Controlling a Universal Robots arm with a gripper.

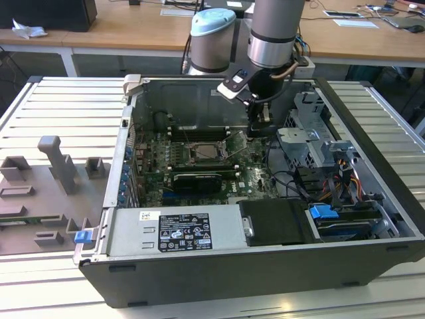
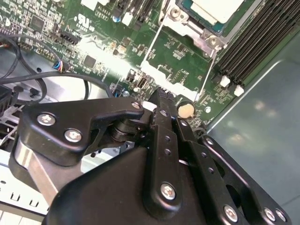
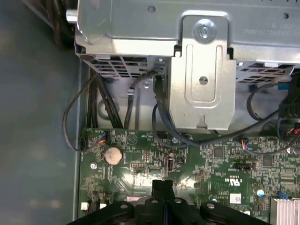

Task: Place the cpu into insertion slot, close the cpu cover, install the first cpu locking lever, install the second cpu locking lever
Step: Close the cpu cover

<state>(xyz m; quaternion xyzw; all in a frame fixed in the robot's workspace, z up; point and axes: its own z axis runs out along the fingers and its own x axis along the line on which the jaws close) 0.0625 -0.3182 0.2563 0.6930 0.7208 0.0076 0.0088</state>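
The tool [image 2: 161, 95] has its two black fingers pressed together with nothing between them, and it hangs low over the green circuit board [image 3: 225, 159] inside the open computer case. Just beside its tip sit a round coin battery [image 3: 113, 154] and loose black cables [image 3: 159, 117]. A small downward or sideways slip could likely knock these or scrape the board. A little beyond the tip a thin wire locking lever [image 2: 153, 42] slants across the board. Farther on, well apart from the tool, the pale-topped cpu [image 2: 215, 8] lies in the insertion slot [image 2: 199, 40]. Whether its cover is down cannot be told.
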